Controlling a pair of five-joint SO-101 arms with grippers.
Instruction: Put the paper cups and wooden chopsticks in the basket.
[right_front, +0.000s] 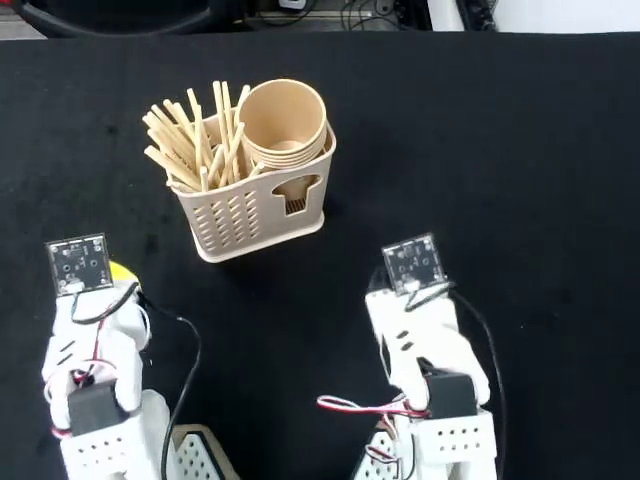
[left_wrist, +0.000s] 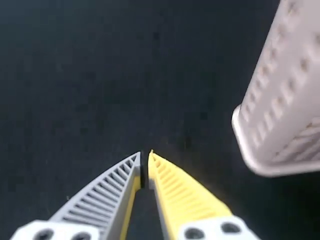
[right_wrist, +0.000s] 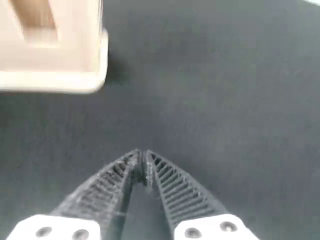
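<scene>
Hovering low over the black cloth-covered table (right_front: 520, 170), the left gripper (left_wrist: 145, 156) is holding its grey and yellow ribbed fingers pressed together with nothing between them. The right gripper (right_wrist: 142, 154) is doing likewise beside it, its two dark ribbed fingers meeting at the tips and gripping nothing. Ahead of both grippers, a beige perforated plastic basket (right_front: 255, 215) is standing upright, off to the inner side of each and touching neither. Inside it, a bundle of pale wooden chopsticks (right_front: 195, 140) is leaning in the compartment on the left gripper's side. A nested stack of tan paper cups (right_front: 285, 120) is sitting in the compartment on the right gripper's side. With every cup and chopstick that is showing already in the basket, the task is looking finished, and nothing appears to be waiting for either gripper to load.
</scene>
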